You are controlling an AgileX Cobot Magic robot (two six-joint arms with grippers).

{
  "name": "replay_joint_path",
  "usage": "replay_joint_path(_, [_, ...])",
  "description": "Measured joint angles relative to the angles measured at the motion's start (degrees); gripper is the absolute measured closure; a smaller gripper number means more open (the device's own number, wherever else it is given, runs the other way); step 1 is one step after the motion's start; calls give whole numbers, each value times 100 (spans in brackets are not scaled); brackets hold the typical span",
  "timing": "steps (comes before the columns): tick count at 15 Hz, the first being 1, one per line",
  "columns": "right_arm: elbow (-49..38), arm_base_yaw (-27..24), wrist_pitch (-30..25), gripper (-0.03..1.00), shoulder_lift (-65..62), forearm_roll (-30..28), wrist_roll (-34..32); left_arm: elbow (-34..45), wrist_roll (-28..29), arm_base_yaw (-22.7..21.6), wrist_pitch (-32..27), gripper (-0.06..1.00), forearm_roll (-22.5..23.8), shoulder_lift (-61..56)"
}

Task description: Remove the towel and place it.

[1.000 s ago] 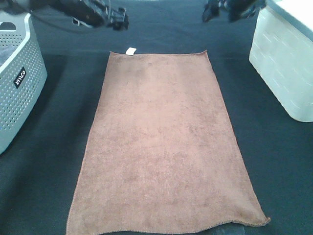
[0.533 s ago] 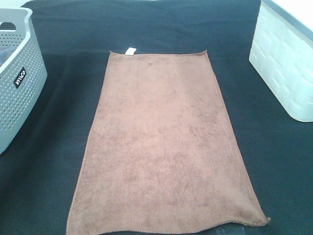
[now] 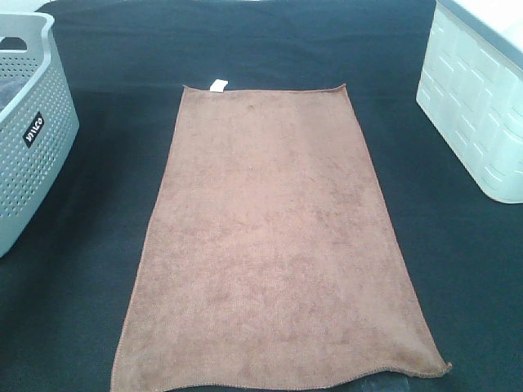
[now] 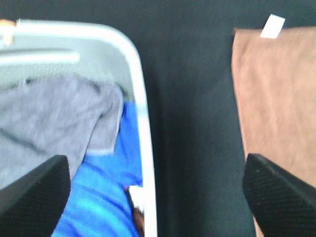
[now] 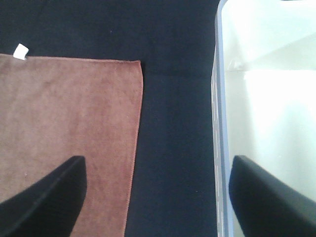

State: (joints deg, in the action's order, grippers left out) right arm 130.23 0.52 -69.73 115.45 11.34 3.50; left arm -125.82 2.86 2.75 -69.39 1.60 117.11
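Note:
The brown towel (image 3: 274,245) lies spread flat on the black table cloth, its white tag (image 3: 218,85) at the far left corner. Neither arm shows in the exterior high view. In the left wrist view my left gripper (image 4: 158,197) is open, its black fingertips (image 4: 281,192) wide apart over the gap between the grey basket (image 4: 140,113) and the towel's edge (image 4: 276,94). In the right wrist view my right gripper (image 5: 158,197) is open above the cloth, between the towel's far right corner (image 5: 74,108) and the white bin (image 5: 266,113). Nothing is held.
A grey perforated basket (image 3: 33,139) stands at the left edge, holding grey cloth (image 4: 54,123) and blue cloth (image 4: 98,197). A white bin (image 3: 478,106) stands at the right edge, its inside bare. Black cloth (image 3: 270,41) covers the table.
Both arms, seen at the far edge one second ago, have drawn back out of the exterior high view. The towel has not moved.

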Motion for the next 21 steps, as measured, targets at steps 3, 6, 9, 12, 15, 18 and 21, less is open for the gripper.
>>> replay_joint_path(3, [-1071,0,6,21,-980,34,-74,63,34,-74,-11,8,-6,-201])
replay_joint_path(6, [-2681,0,6,21,-2315,-6,-74,1031,57,-229,-11,8,11,-1049])
replay_joint_path(9, [-4624,0,0,21,-4183,-6,-46,3128,155,-229,367,8,63,-2641])
replay_joint_path(12, [-6113,0,-11,21,-5787,-6,29,4899,275,-229,785,8,138,-4406])
replay_joint_path(15, [-7156,0,-29,21,-7517,40,-74,6182,424,-229,808,8,435,-6176])
replay_joint_path(18, [-7861,0,-34,21,-9110,40,-74,7013,447,-229,831,8,567,-7781])
replay_joint_path(21, [-8319,0,-34,21,-10365,40,0,7592,447,-229,693,8,584,-9253])
